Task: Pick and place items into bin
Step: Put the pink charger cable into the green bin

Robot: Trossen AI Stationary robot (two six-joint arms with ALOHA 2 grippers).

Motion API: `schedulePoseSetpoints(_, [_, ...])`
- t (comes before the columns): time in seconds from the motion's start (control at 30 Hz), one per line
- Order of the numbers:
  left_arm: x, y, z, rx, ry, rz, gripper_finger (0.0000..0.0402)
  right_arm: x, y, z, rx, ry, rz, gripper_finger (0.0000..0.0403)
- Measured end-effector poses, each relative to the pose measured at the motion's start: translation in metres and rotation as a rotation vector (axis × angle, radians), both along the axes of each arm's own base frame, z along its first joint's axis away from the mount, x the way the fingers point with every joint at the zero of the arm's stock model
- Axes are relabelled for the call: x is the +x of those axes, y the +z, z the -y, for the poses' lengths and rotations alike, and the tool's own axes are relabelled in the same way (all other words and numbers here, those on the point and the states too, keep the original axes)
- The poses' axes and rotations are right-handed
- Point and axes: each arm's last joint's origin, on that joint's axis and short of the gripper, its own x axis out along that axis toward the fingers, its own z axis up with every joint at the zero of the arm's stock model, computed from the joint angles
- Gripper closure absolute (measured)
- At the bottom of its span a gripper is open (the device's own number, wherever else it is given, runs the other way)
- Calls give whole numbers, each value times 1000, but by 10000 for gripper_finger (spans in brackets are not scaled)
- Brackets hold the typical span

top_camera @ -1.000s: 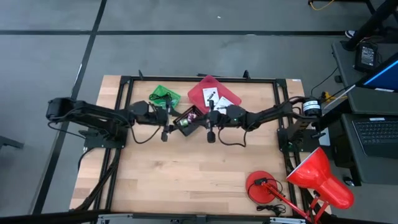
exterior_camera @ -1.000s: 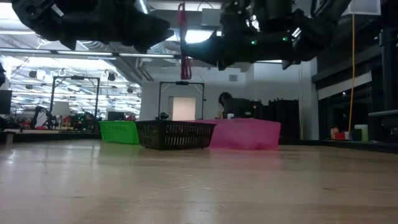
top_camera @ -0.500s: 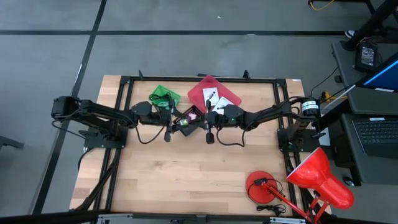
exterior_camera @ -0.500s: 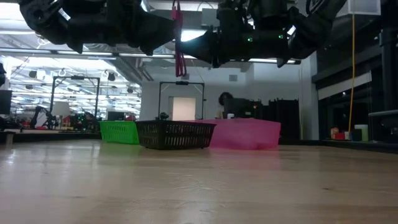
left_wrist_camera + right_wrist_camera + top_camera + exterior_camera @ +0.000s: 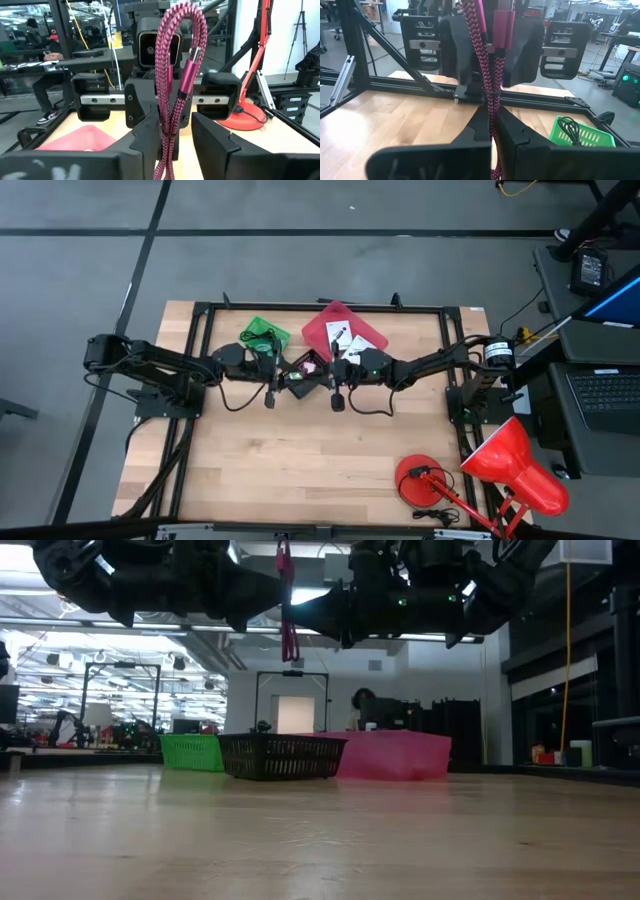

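Observation:
The thin maroon braided cord (image 5: 175, 75) is doubled into a loop with a magenta plug and hangs upright in mid-air (image 5: 288, 610) between the two grippers. My right gripper (image 5: 491, 115) is shut on it. My left gripper (image 5: 175, 117) faces it from the table's left and is open. The cord runs through its gap, close to one finger; whether it touches, I cannot tell. Both grippers (image 5: 283, 372) (image 5: 325, 372) hover over the black basket (image 5: 297, 382). Two white cards (image 5: 350, 337) lie in the pink bin (image 5: 330, 320). My right gripper pinches the cord's doubled strands (image 5: 489, 100) between its two fingers. They come level from the table's right and lie across the cord. The loop and plug stand above the fingers; the lower end (image 5: 290, 648) hangs slack below, clear of the table.
The green bin (image 5: 265, 335), black basket (image 5: 282, 755) and pink bin (image 5: 395, 755) sit side by side near the table's far edge. A red desk lamp (image 5: 500, 470) stands at the near right corner. Bare wood (image 5: 300, 470) fills the near half.
My left gripper has moved toward the table's right, up to the hanging cord and my right gripper, so its fingers now flank the cord. The cord has stayed hanging upright, shifted slightly toward the left.

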Motion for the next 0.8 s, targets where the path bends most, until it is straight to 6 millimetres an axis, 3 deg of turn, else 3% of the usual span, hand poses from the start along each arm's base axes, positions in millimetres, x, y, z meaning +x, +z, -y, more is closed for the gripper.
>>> schedulePoseSetpoints(0.47, [0, 0, 0, 71, 4, 6, 388, 0, 1, 0, 2, 1, 5, 403])
schedulePoseSetpoints(0.8, [0, 0, -2, 105, 18, 1, 394, 0, 1, 0, 11, -5, 4, 391])
